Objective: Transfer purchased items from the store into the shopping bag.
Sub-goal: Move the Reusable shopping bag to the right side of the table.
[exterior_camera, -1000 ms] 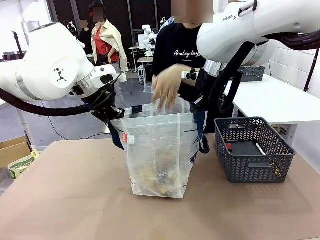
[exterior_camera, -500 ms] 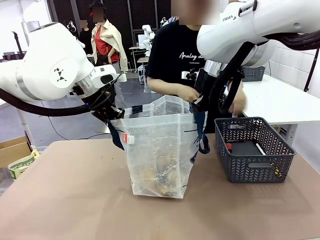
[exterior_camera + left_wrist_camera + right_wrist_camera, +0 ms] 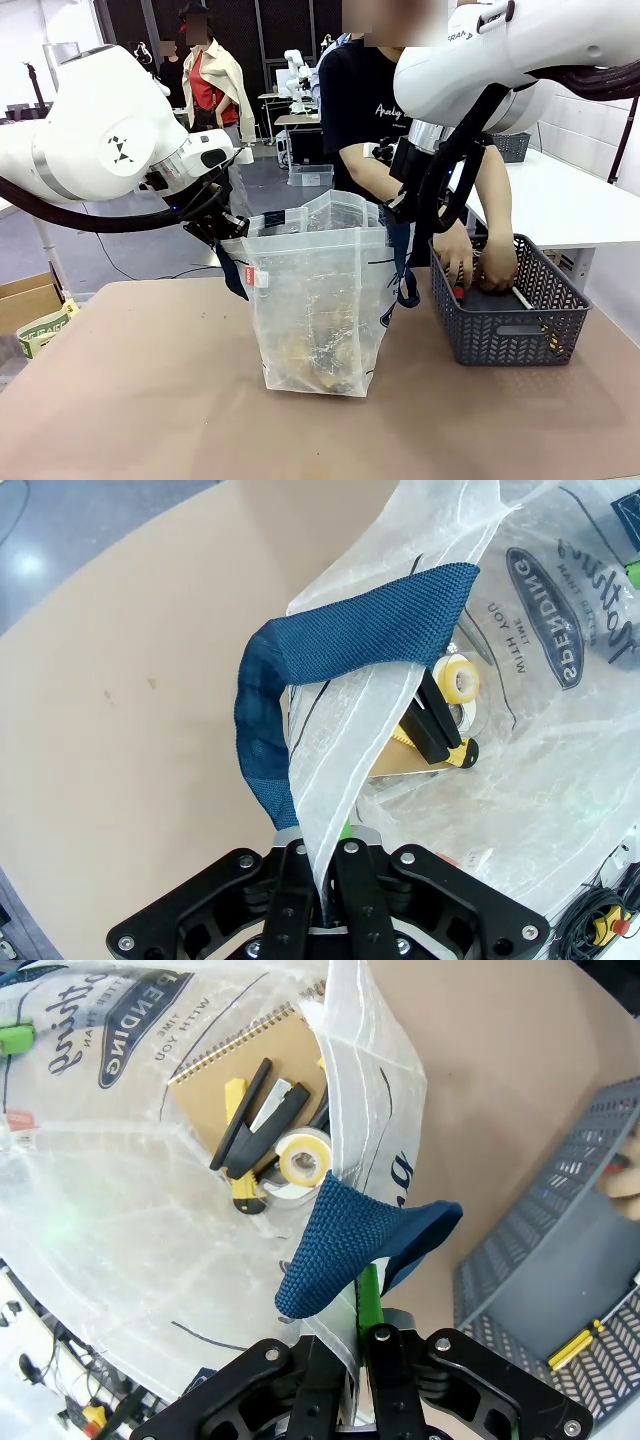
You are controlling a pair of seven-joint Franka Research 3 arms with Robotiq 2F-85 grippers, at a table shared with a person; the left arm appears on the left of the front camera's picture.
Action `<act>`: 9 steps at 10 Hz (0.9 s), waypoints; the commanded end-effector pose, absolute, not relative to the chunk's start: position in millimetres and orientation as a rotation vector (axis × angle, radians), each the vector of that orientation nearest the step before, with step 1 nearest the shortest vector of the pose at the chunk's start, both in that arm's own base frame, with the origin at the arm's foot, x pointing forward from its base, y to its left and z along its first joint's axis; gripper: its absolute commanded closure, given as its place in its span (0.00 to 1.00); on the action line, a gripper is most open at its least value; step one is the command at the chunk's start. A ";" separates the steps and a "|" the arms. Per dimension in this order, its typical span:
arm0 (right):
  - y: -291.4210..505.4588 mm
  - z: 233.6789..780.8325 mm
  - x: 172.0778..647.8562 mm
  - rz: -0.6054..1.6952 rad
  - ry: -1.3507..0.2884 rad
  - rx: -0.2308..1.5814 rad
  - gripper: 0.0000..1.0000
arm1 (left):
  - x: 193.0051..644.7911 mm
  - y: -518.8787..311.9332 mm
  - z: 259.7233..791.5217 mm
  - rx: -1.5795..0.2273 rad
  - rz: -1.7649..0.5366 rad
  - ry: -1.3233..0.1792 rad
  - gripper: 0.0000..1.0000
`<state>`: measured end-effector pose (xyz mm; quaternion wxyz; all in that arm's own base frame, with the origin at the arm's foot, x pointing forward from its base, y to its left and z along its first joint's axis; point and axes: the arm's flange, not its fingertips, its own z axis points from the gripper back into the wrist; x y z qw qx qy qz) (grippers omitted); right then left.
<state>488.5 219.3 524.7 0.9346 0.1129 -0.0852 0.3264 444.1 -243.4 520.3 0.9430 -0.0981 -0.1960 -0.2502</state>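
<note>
Status: partway through, as I read it. The shopping bag [image 3: 315, 300] stands upright on the bench [image 3: 150, 400] between the two arms, just beside the mesh basket [image 3: 505, 335].

- Left end effector [image 3: 320, 858]: clenched on the bag's rim film, right at the base of one navy handle [image 3: 300, 670].
- Right end effector [image 3: 358, 1338]: clenched on the opposite rim by the other navy handle [image 3: 350, 1245], green pad against the plastic.
- Between them, the two hold the mouth open.

Done so far, lying at the bottom of the bag:
- a brown spiral notebook [image 3: 235, 1070]
- a tape roll [image 3: 303, 1155]
- a black-and-yellow stapler-like tool [image 3: 250, 1130]

Left to do: the person has one hand [image 3: 458, 255] and the other hand [image 3: 497, 265] down in the mesh basket. A dark flat item and something red show there, plus a small yellow piece [image 3: 570, 1348] in the right wrist view. So more transfers look pending. I can't tell how many.

Bag look:
- translucent, crinkled plastic that sags a bit
- a red tag [image 3: 263, 277] on the side seam
- a navy oval logo [image 3: 560, 610] with white lettering

The contents show only as yellowish-brown shapes from the front. The wall is flimsy, so I judge that if either clamp slips, the mouth folds shut.
</note>
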 end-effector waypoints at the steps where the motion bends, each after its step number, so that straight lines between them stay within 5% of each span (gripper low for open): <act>1: 218.1 524.6 489.0 0.664 -0.176 0.231 1.00 | 444.1 -241.1 522.9 -0.199 -0.507 -0.406 1.00; 9: 218.1 524.6 489.0 0.664 -0.176 0.231 1.00 | 444.1 -241.1 522.9 -0.199 -0.507 -0.406 1.00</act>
